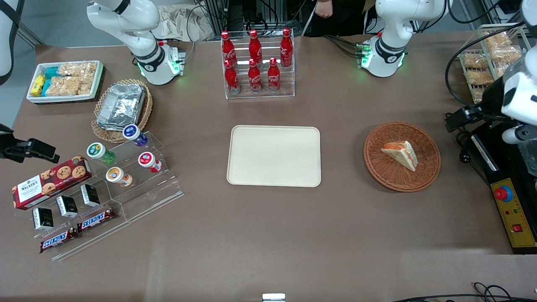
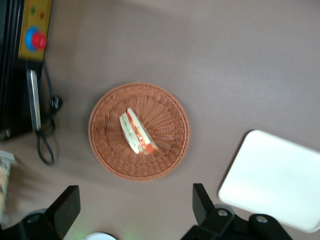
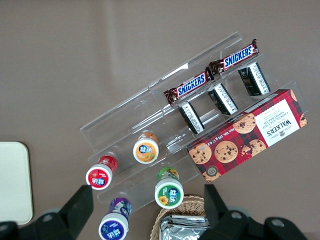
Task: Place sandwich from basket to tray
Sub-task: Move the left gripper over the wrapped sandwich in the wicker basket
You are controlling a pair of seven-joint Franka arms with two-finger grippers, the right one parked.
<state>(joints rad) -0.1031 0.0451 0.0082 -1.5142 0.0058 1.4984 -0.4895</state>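
The sandwich (image 2: 137, 131) lies in the basket (image 2: 107, 155), well apart from the empty tray (image 1: 273, 155). The tool (image 2: 136, 205) hangs high above the tabletop, fingers spread and empty, seemingly just off the basket's rim, with the wedge's long axis running roughly crosswise to the finger gap.

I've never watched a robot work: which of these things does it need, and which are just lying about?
Needed: sandwich, in the basket; empty tray; gripper, open above the basket.

Lying about: cola bottles, Snickers, cookie box, foil trays.
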